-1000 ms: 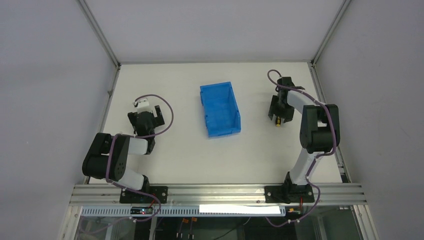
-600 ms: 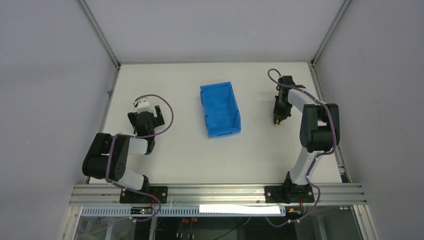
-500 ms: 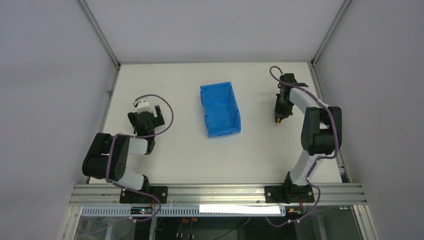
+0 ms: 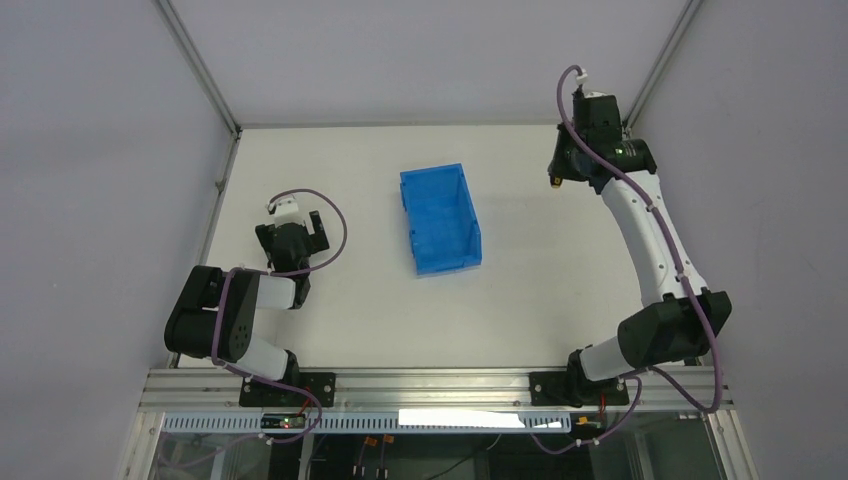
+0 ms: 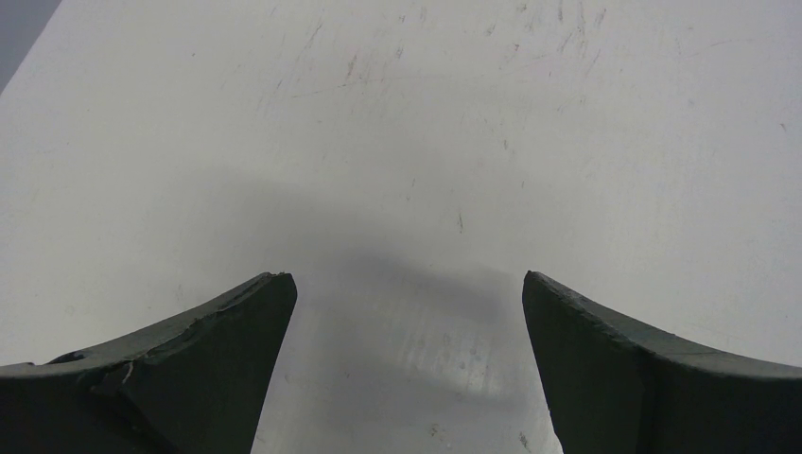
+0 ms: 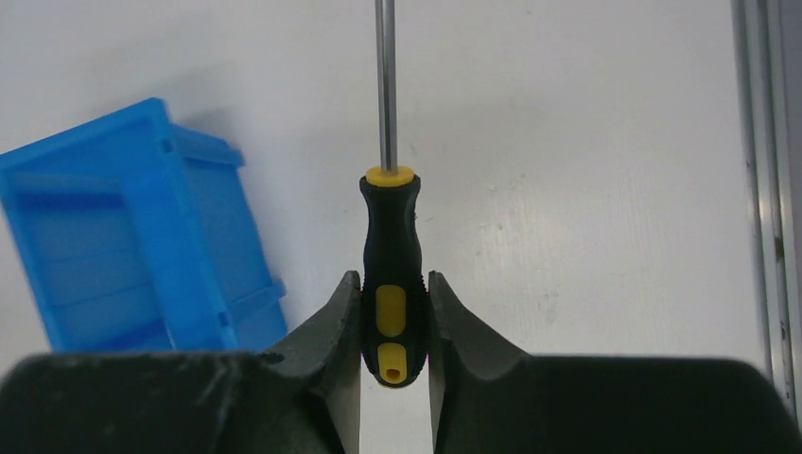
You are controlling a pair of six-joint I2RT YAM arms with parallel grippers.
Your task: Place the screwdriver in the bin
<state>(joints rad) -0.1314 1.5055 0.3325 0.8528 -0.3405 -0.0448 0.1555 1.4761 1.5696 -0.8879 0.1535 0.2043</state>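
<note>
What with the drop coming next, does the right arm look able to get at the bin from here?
Probably yes. The right pincer, shut on the screwdriver, is held above the table, and only bare table lies between it and the open-topped bin.

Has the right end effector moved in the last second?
Yes. In the top view the right end effector, shut on the screwdriver, has gone from beside the near half of the bin to level with its far edge.

Screwdriver (image 6: 389, 227) tip beyond upper edge
</note>
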